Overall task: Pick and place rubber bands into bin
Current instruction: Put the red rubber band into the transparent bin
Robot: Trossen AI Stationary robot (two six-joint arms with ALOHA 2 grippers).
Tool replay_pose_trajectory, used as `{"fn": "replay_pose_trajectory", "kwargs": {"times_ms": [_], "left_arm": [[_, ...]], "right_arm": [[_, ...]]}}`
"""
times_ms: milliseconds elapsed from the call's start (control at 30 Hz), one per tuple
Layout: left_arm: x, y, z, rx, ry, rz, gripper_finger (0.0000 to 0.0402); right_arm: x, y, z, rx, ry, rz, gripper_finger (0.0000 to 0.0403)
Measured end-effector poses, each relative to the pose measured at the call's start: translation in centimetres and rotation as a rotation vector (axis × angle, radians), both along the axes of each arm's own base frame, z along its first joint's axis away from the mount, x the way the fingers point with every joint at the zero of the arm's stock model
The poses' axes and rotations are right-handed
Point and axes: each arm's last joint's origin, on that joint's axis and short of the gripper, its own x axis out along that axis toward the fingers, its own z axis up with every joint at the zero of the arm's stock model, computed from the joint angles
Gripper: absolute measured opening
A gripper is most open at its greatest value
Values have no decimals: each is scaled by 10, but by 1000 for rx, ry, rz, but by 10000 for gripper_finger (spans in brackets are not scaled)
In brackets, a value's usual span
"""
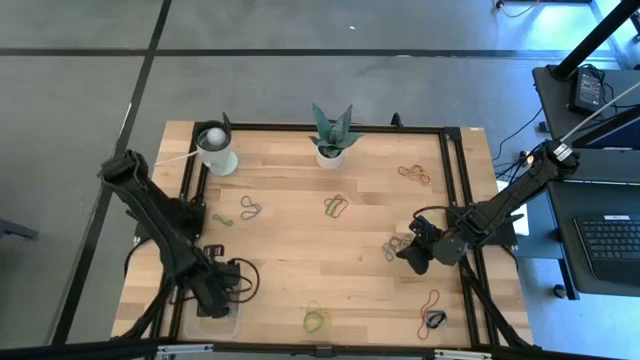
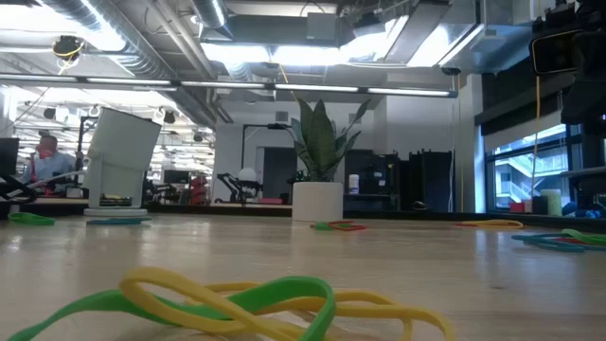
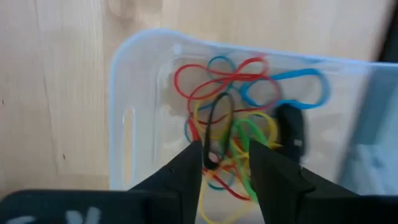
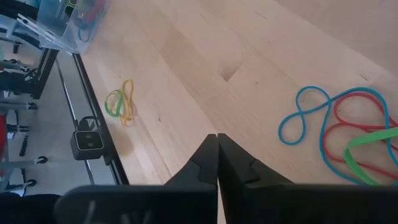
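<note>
The clear bin (image 3: 134, 106) stands near the table's front left corner (image 1: 228, 325) and holds a heap of red, blue, yellow and green rubber bands (image 3: 239, 93). My left gripper (image 3: 225, 155) hangs open above it, pointing down; a black band (image 3: 217, 115) shows in the gap between its fingertips, over the heap. My right gripper (image 4: 217, 138) is shut and slants down over bare wood at the right (image 1: 415, 255), beside a cluster of blue, red and green bands (image 4: 339, 134). More bands lie scattered on the table (image 1: 337, 206). My left gripper stands open over the bin with the black band's lower end (image 3: 214, 158) between its fingertips. I cannot tell whether the band touches either finger or lies loose on the heap.
A white cup (image 1: 217, 150) and a potted plant (image 1: 332, 140) stand at the far edge. Loose bands lie at the far right (image 1: 413, 175), the left middle (image 1: 250, 208), the front middle (image 1: 315, 320) and the front right (image 1: 432, 300), by a small black block (image 1: 434, 320).
</note>
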Motion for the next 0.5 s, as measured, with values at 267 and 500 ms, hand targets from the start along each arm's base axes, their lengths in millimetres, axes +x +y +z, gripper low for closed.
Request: {"fn": "replay_pose_trajectory", "kwargs": {"times_ms": [267, 500], "left_arm": [[-11, 31, 48, -108, -221, 83, 131], [1, 64, 82, -75, -440, 160, 105]], "right_arm": [[3, -5, 0, -92, -13, 48, 0], [8, -21, 2, -224, 88, 164, 0]]}}
